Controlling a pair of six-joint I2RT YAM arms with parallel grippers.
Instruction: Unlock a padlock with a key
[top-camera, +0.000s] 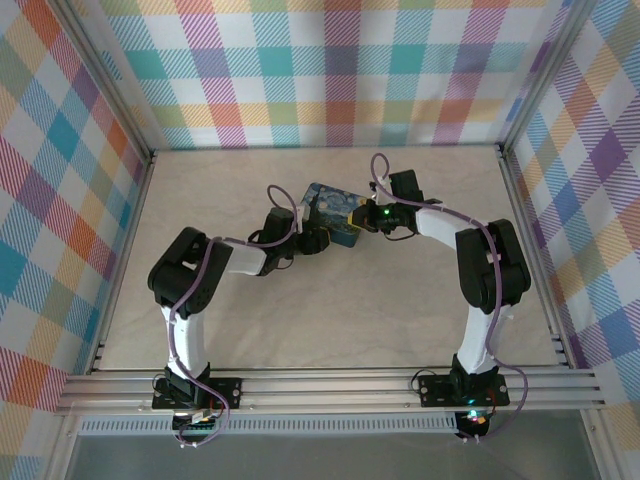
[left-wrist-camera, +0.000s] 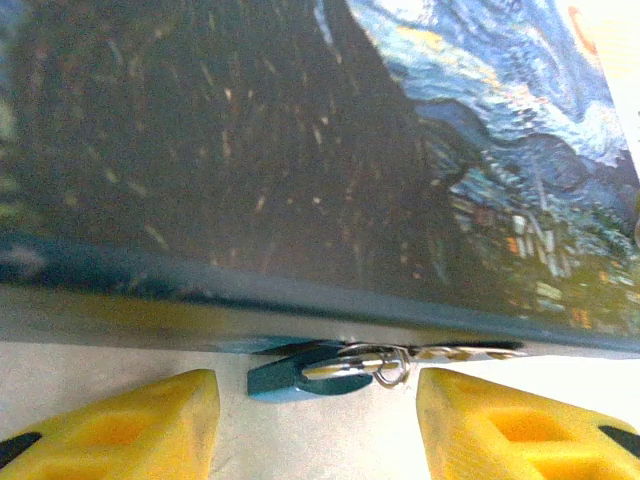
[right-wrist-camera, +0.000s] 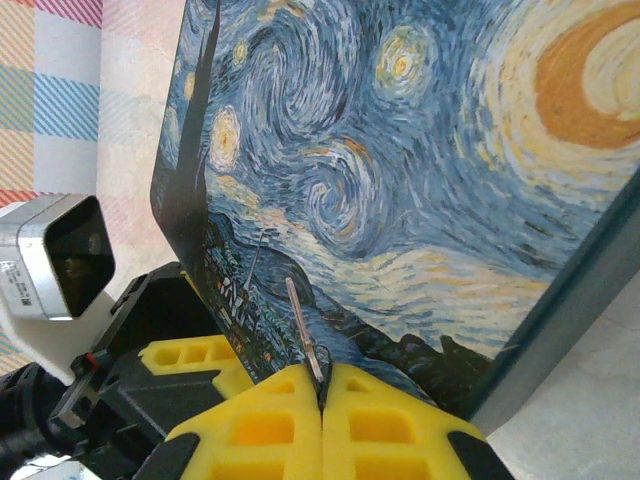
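While the painted tin (left-wrist-camera: 300, 150) stands just ahead of the left gripper (left-wrist-camera: 315, 398), its open jaws should close squarely on the padlock (left-wrist-camera: 290, 375) lying between them, untouched. The right gripper (right-wrist-camera: 322, 392), clamped on the key (right-wrist-camera: 303, 330) jutting forward, then needs a steady keyhole.

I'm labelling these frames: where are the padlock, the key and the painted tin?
padlock (left-wrist-camera: 278, 378): left wrist view, on its teal body.
key (right-wrist-camera: 303, 330): right wrist view, on its slim shaft.
painted tin (right-wrist-camera: 420, 180): right wrist view, on its swirly painted face.
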